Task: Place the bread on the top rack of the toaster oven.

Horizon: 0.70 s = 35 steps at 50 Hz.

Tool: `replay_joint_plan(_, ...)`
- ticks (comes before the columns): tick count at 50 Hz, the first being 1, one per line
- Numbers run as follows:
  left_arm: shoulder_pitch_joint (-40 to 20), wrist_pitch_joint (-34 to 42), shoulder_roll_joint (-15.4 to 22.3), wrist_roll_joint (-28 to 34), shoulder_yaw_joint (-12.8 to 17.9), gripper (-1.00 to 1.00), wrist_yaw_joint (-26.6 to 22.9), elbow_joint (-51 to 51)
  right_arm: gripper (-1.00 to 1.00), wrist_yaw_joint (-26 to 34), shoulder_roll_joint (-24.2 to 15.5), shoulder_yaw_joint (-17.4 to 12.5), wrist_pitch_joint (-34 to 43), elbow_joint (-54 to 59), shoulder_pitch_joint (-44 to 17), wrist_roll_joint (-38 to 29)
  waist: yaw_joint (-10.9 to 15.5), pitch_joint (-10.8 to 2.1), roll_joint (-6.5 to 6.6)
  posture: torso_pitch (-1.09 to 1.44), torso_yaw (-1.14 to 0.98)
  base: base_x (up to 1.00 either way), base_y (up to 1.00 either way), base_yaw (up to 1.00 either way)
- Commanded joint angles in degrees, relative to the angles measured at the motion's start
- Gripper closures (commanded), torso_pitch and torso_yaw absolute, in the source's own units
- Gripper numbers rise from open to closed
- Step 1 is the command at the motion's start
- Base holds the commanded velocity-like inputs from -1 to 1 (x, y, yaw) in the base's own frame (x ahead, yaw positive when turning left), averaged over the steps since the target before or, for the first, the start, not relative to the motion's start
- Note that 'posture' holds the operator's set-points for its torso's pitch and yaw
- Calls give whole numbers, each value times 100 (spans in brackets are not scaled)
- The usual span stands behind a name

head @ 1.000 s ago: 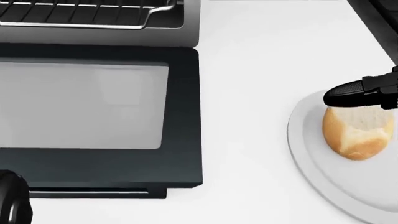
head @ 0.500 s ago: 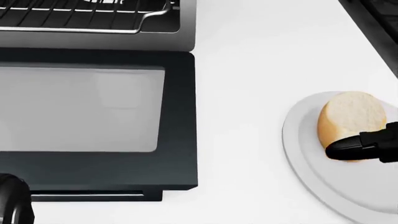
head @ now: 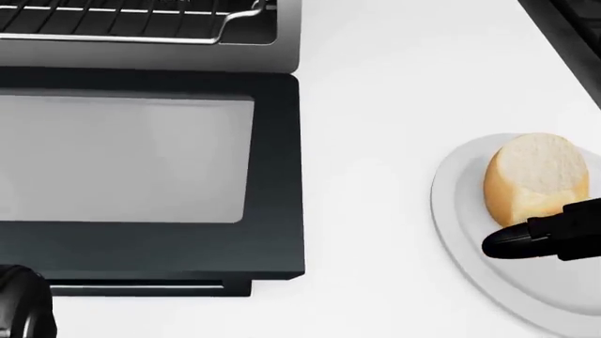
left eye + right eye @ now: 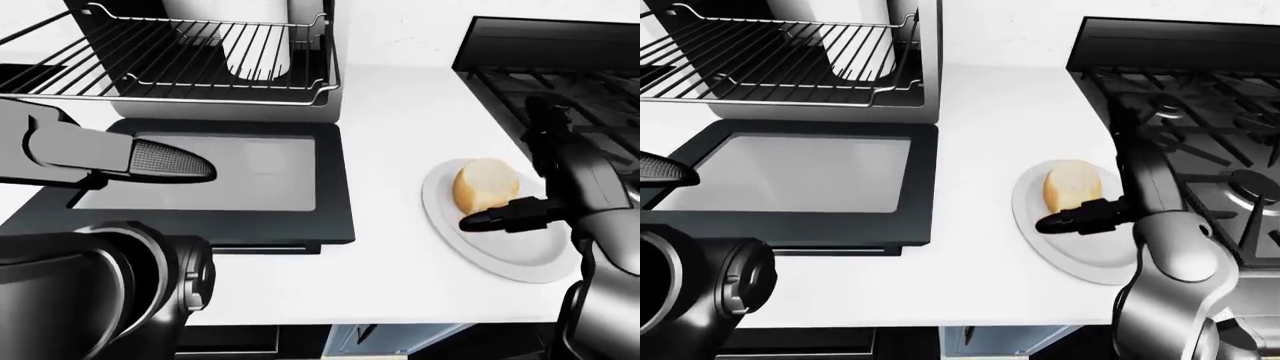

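A round bread roll (image 3: 535,176) sits on a white plate (image 3: 460,232) at the right of the head view. My right hand (image 4: 505,216) is open beside it. One black finger (image 3: 526,239) lies across the plate just below the roll, pointing left, and touches or nearly touches its lower edge. The toaster oven stands at the left with its glass door (image 3: 141,162) folded down flat. Its wire top rack (image 4: 180,60) is pulled out above the door with a white cylinder at its back. My left hand (image 4: 150,161) hovers open over the door, fingers stretched out.
A black gas stove (image 4: 1200,112) borders the counter just right of the plate. White counter (image 3: 375,141) separates the oven door from the plate. My left arm fills the lower left of the eye views.
My right finger moved from above the roll to below it, then a little lower. The roll stayed on the plate. The view shifted slightly.
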Motion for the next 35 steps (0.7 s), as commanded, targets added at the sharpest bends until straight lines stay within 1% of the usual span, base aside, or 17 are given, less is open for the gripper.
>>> replay_joint_plan(1,-126,-63,46,-16,14,-100,1,22,-100,-61,-61,-88,-218,-87,-84,-96,1,-131,3,0,0,0,0,0)
replay_joint_plan(14,-11,-4,118,-45,33,-100,1,-67,-100,-132,28,-151,-472,216,-51,-86,-2,-150,20,0,0,0,0,0)
replay_joint_plan(15,-12,5,121,-48,30,-100,1,-69,-94,-129,27,-152,-480,211,-41,-92,-2,-151,21,0,0,0,0,0)
replay_joint_plan(16,-7,8,135,-53,33,-100,1,-72,-50,-116,19,-159,-463,191,-41,-104,-1,-151,21,0,0,0,0,0)
replay_joint_plan(17,2,11,138,-53,28,-100,1,-75,-21,-103,13,-167,-456,176,-36,-112,1,-150,21,0,0,0,0,0)
replay_joint_plan(18,-7,19,136,-52,25,-100,1,-73,-16,-99,11,-174,-452,171,-37,-118,2,-149,20,0,0,0,0,0)
replay_joint_plan(19,-2,17,135,-50,22,-100,1,-74,3,-92,10,-174,-451,163,-34,-124,2,-147,19,0,0,0,0,0)
replay_joint_plan(20,14,11,126,-43,16,-100,1,-79,12,-91,15,-179,-456,163,-26,-127,2,-147,18,0,0,0,0,0)
replay_joint_plan(22,-9,3,121,-42,16,-100,1,-64,45,-97,27,-189,-470,169,-23,-126,1,-145,15,0,0,0,0,0)
replay_joint_plan(24,-5,1,135,-53,27,-100,1,-66,46,-90,27,-177,-455,166,-29,-137,-1,-146,13,0,0,0,0,0)
replay_joint_plan(26,-12,10,139,-58,21,-100,1,-61,65,-73,18,-177,-442,157,-37,-147,-1,-146,12,0,0,0,0,0)
replay_joint_plan(28,-41,24,167,-73,27,-100,1,-40,74,-40,-1,-176,-404,134,-54,-160,0,-146,12,0,0,0,0,0)
replay_joint_plan(29,-59,33,176,-77,25,-100,1,-27,74,-22,-12,-184,-384,116,-56,-166,1,-145,12,0,0,0,0,0)
replay_joint_plan(30,-80,40,186,-86,24,-100,1,-13,81,-12,-13,-195,-370,94,-50,-170,1,-143,12,0,0,0,0,0)
replay_joint_plan(32,-104,52,203,-99,24,-100,1,5,81,3,-6,-189,-364,68,-30,-176,3,-139,12,0,0,0,0,0)
replay_joint_plan(34,-147,66,231,-119,25,-100,1,33,98,23,-17,-191,-343,67,-46,-184,3,-135,14,0,0,0,0,0)
replay_joint_plan(35,-154,71,257,-132,29,-100,1,40,97,39,-38,-182,-315,58,-68,-201,2,-134,14,0,0,0,0,0)
